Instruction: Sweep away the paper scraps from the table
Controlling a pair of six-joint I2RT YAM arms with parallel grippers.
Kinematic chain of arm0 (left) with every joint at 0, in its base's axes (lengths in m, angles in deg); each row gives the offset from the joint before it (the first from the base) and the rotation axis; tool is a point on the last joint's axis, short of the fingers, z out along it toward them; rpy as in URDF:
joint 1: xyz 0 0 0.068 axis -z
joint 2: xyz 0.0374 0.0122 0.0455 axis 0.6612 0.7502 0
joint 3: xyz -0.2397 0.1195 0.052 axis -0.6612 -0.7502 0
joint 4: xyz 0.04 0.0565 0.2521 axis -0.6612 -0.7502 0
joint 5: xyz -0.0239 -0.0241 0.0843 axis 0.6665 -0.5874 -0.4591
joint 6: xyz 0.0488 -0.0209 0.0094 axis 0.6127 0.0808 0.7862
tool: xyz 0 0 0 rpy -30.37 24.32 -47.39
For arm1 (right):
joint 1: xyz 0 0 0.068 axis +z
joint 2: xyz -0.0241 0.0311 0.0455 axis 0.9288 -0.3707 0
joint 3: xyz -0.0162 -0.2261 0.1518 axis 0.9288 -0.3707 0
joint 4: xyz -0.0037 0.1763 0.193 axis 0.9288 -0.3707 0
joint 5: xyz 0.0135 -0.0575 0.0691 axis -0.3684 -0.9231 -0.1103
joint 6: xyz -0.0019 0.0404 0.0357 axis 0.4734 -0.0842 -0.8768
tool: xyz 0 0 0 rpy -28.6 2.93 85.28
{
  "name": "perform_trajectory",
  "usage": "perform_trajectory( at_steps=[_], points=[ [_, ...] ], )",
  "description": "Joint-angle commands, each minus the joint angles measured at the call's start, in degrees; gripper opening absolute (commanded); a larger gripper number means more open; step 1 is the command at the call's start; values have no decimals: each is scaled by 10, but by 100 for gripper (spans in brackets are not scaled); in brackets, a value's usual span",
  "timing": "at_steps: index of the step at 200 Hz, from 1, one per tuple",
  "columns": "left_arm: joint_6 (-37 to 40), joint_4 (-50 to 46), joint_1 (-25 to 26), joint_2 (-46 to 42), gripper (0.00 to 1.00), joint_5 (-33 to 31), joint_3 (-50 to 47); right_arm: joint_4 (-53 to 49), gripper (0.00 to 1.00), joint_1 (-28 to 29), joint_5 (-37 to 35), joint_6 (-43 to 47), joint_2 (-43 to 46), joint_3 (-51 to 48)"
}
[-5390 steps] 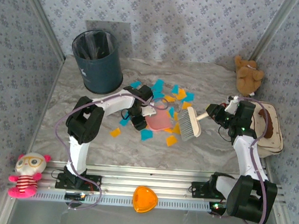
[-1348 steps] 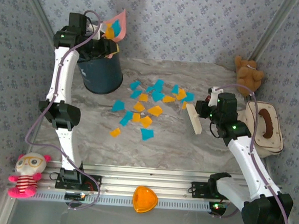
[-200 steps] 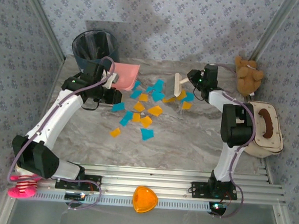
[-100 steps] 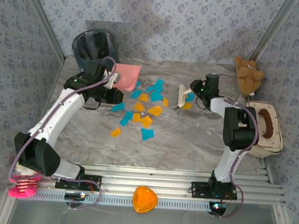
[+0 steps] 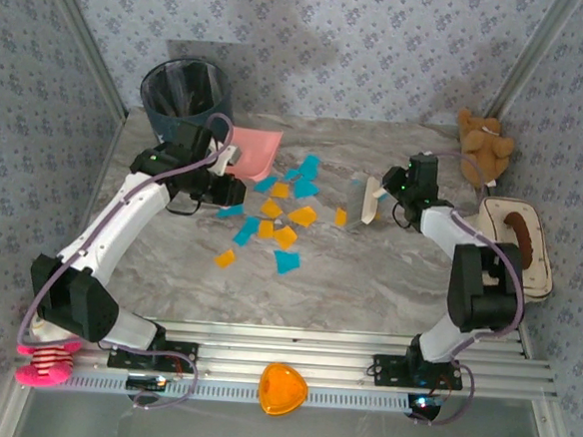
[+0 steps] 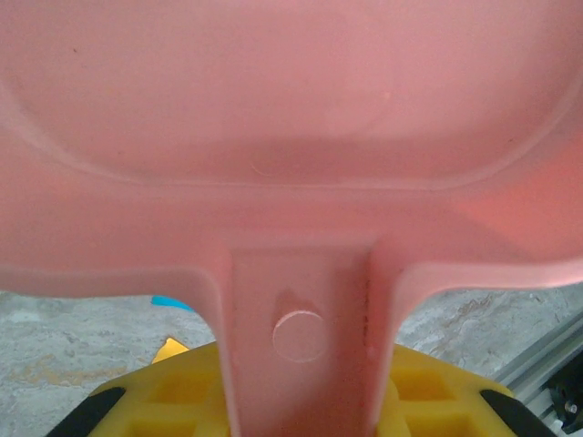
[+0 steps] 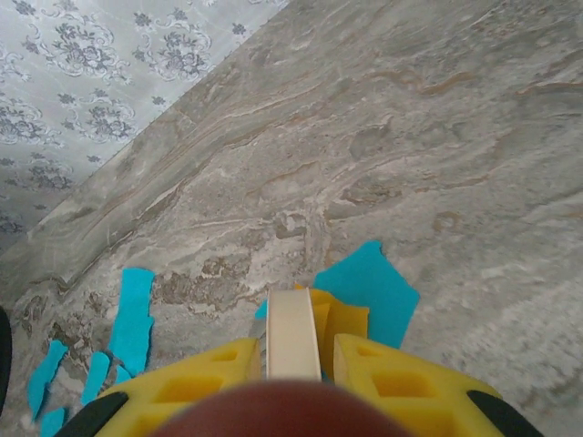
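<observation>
Now a sweep is being set up. The right gripper (image 5: 398, 189) is clenched on the brush (image 5: 368, 200), just right of the paper scraps (image 5: 272, 213) mid-table (image 5: 387, 285). The left gripper (image 5: 221, 164) grasps the pink dustpan (image 5: 251, 150) at their far-left edge. Next, the dustpan probably needs lowering flat before brushing leftward. The bin (image 5: 185, 96) stands far left, out of the path.

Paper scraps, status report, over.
Left gripper shut on dustpan. Right gripper shut on brush. Scraps scattered on table between them. Bin behind dustpan.

Soft even light, blurred near foreground
</observation>
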Motion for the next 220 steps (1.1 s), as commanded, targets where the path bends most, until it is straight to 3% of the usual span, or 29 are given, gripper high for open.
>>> perform_trajectory(
  at_steps=[1, 40, 60, 145, 220],
  points=[
    [4, 0, 8, 6, 0, 10, 3, -41, 0, 5, -29, 35, 49, -15],
    [9, -3, 16, 18, 0, 4, 9, -29, 0, 4, 53, 75, 87, -6],
    [11, -6, 22, 26, 0, 1, 13, -36, 0, 3, 59, 101, 93, 14],
    [22, -22, 34, 47, 0, -10, 29, -57, 0, -37, -2, 291, 69, 102],
    [28, -29, 37, 56, 0, -12, 37, 15, 0, -42, -90, 473, -25, 152]
  ],
)
